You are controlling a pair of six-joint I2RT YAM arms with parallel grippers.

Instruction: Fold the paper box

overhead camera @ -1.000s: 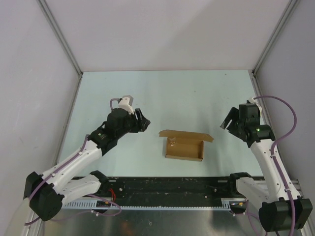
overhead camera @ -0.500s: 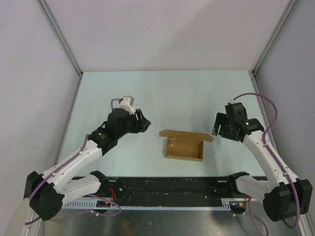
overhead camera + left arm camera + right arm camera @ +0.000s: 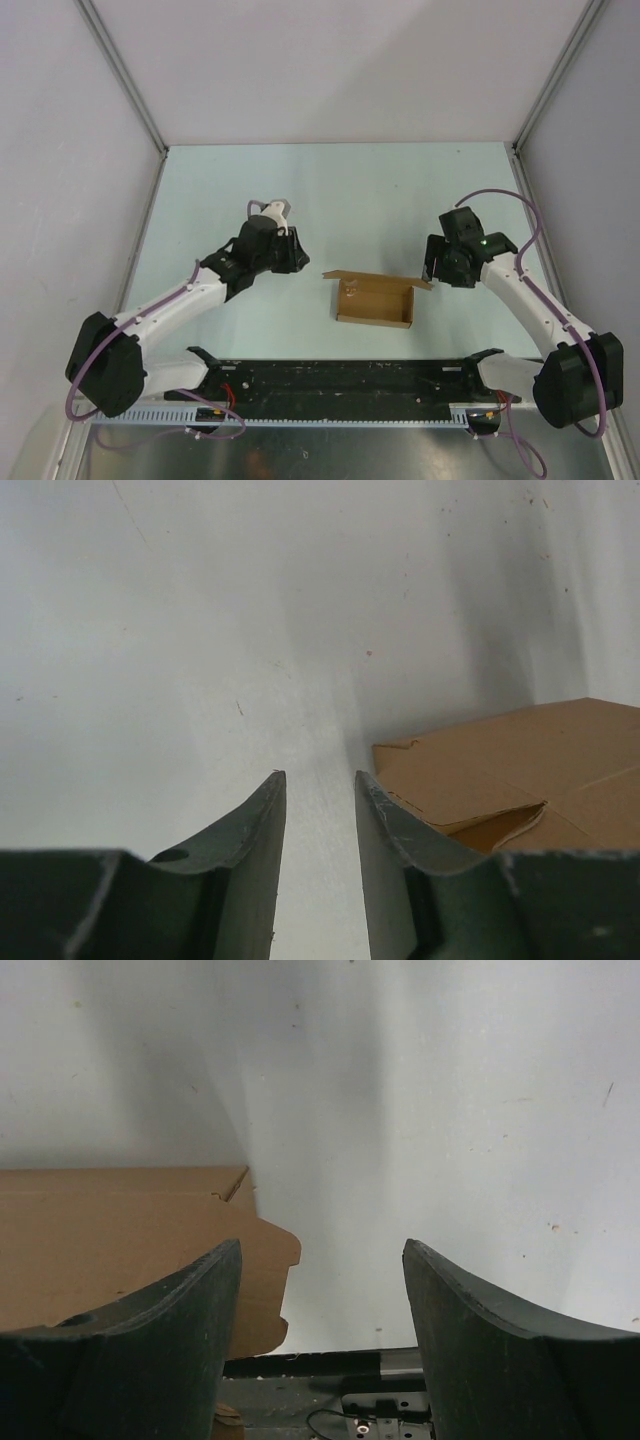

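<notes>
Top external view: black rail (image 3: 340, 378) runs along the near edge of the table (image 3: 330, 185), at 6 o'clock. Just beyond it the paper box (image 3: 375, 300) sits on the table, part-formed: a shallow open tray, its long flap spread out along the far side. Left pincer (image 3: 292, 256) hangs at the box's 10 o'clock, near the flap's corner but apart from it. Right pincer (image 3: 432, 264) is at the box's 2 o'clock, close to the flap's right end; contact cannot be told.

Left wrist: fingers (image 3: 258, 840) a narrow gap apart, nothing between them; box corner at 3 o'clock.

Right wrist: fingers (image 3: 470, 1330) spread wide, empty; brown flap behind the left finger, at 9 o'clock.
</notes>
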